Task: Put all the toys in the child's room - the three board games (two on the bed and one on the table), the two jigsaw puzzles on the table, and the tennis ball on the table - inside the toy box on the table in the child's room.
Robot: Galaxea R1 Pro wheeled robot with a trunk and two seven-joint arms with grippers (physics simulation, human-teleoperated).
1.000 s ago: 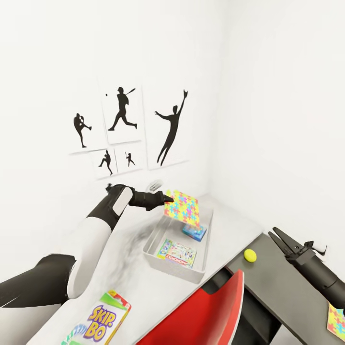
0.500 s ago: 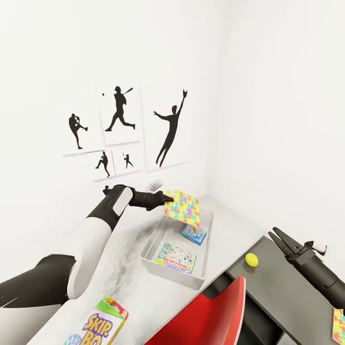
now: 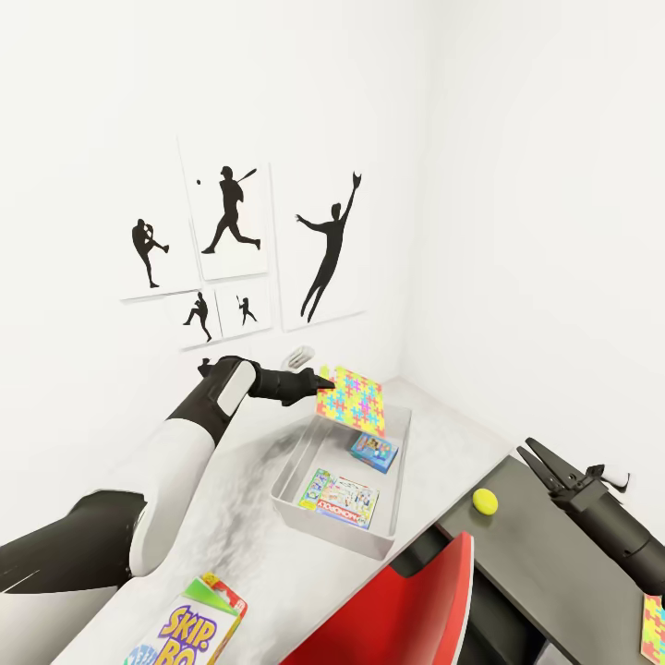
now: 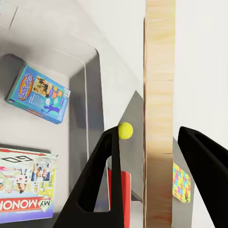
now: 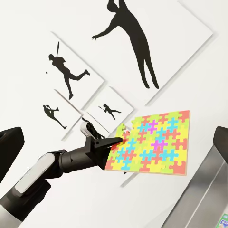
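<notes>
My left gripper (image 3: 323, 380) is shut on a jigsaw puzzle (image 3: 356, 400), holding it tilted in the air above the far end of the toy box (image 3: 323, 528). In the left wrist view the puzzle (image 4: 159, 114) shows edge-on between the fingers. Inside the toy box lie the Monopoly board game (image 3: 342, 499) and the small blue board game (image 3: 374, 451). The Skip-Bo game (image 3: 199, 628) lies on the pale table (image 3: 249, 545) near me. On the dark section sit the tennis ball (image 3: 484, 501) and the second puzzle (image 3: 654, 623). My right gripper (image 3: 538, 459) hovers open beside the ball.
A red chair (image 3: 406, 610) stands tucked against the table's front edge, between my arms. White walls meet in a corner just behind the toy box, with baseball silhouette posters (image 3: 328, 245) on the left wall.
The head view has shifted slightly. My left gripper stays above the toy box with the puzzle, and the right arm has not moved.
</notes>
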